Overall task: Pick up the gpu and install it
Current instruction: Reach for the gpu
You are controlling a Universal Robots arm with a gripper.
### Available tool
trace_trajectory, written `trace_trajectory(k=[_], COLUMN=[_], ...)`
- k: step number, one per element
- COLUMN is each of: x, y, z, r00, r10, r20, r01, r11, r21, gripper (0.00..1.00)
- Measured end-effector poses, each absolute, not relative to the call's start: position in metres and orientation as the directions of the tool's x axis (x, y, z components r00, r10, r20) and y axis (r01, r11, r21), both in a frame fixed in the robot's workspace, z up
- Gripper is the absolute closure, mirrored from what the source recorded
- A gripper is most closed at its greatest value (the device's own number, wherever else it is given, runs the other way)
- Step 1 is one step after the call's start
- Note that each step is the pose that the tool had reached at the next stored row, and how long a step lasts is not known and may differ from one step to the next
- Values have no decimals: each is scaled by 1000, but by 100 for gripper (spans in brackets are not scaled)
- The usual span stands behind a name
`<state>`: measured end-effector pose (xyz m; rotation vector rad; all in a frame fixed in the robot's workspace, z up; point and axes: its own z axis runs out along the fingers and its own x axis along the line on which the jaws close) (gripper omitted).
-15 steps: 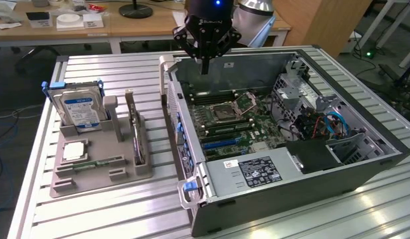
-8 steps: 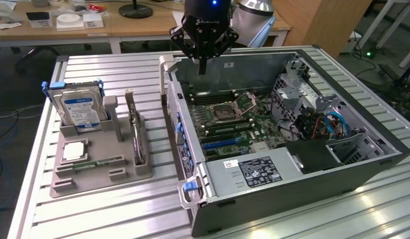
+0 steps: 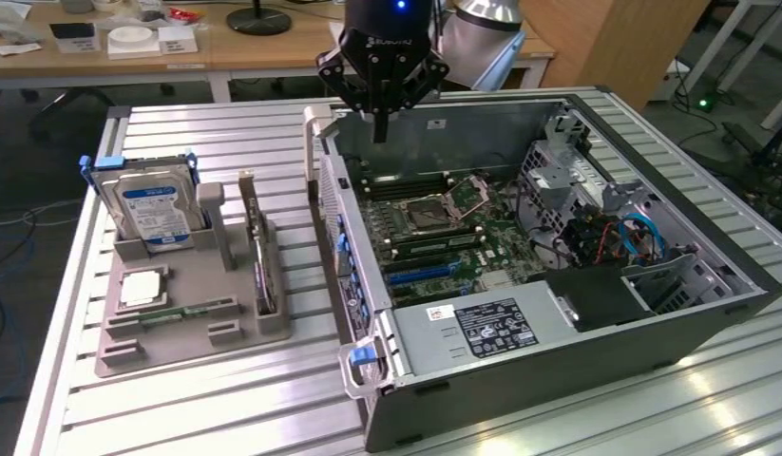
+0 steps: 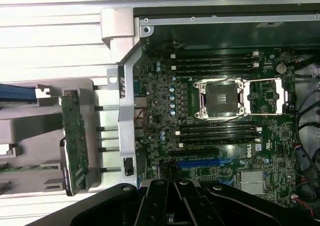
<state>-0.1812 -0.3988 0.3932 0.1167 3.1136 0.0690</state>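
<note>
The gpu point(image 3: 257, 249) stands on its long edge in a slot of the grey holder point(image 3: 238, 331), at the exterior view's left of the open computer case point(image 3: 581, 313). In the wrist view the gpu point(image 4: 75, 146) shows as a green board with a dark edge. My gripper point(image 3: 380, 128) hangs above the inside of the case, well apart from the gpu, shut with nothing between its fingers point(image 4: 175, 206). Below it lies the motherboard point(image 4: 225, 116) with its blue card slot point(image 4: 200, 162).
The holder also carries a silver hard drive point(image 3: 150, 209) with a blue-white label, a processor chip point(image 3: 140, 288) and a narrow RAM strip point(image 3: 178, 312). Cables and a drive cage point(image 3: 619, 218) crowd the case's right side. A slatted metal table point(image 3: 213, 408) bears everything.
</note>
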Motion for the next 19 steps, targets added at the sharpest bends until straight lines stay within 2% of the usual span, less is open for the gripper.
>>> trace_trajectory(k=[19], x=[-199], y=[-399], z=[393], r00=[-997], r10=[75], r20=[-23], r01=[74], r11=[996], r21=[45], gripper=[90])
